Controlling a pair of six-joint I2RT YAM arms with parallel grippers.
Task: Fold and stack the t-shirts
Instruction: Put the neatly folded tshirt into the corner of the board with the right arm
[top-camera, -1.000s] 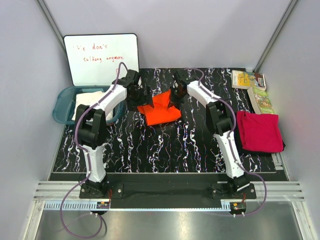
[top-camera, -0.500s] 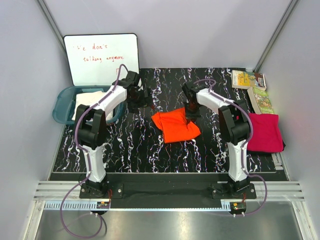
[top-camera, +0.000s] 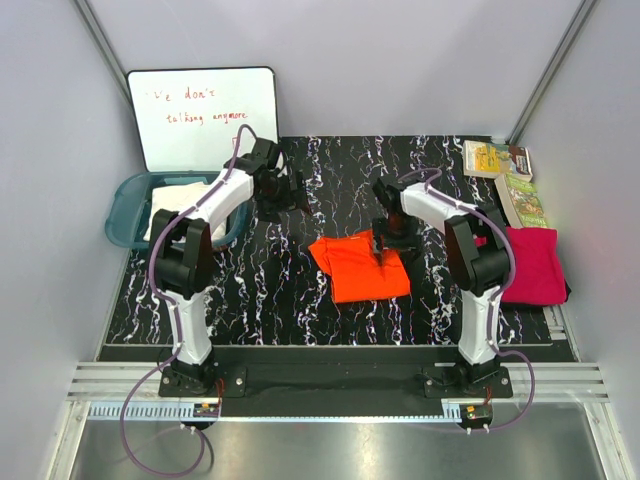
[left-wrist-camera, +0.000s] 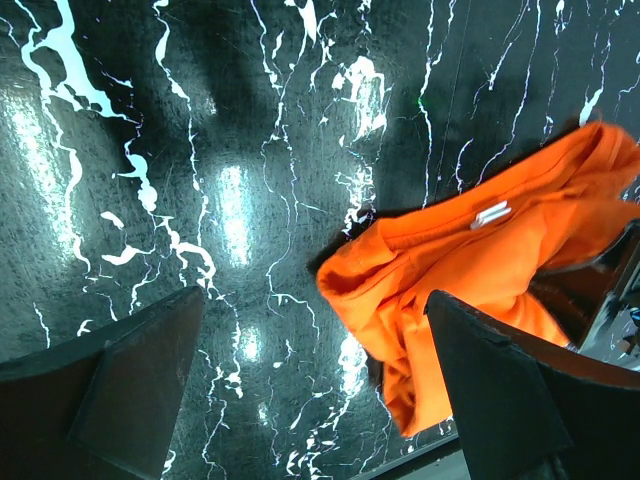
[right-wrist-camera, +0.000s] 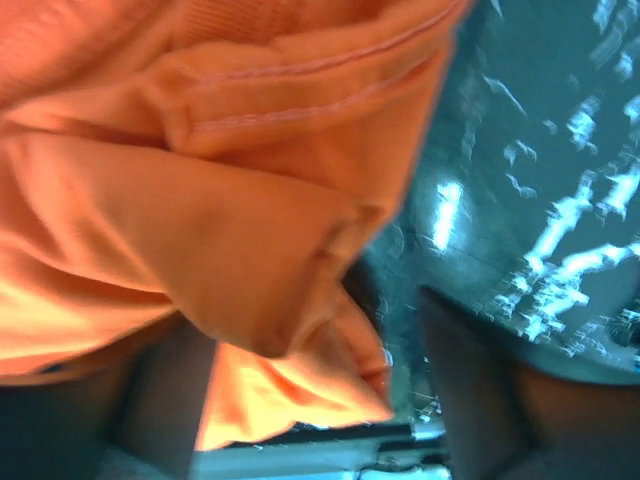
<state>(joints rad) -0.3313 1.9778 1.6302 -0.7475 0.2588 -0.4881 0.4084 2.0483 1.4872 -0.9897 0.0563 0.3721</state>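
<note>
One gripper (top-camera: 383, 243) — right — angled down onto orange t-shirt (top-camera: 360, 270).

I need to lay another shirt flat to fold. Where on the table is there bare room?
Bare: the near-left table between left arm and orange shirt, and the far strip behind that shirt. Crowded: the right side, with right arm, pink shirt and booklets.

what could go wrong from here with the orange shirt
1. The orange shirt bunches against the right fingers; pulling away might drag the fold open.
2. It lies lumpy and skewed, so it may stack unevenly on the pink shirt.
3. The left fingers are open and off the cloth, so nothing pins it.
</note>
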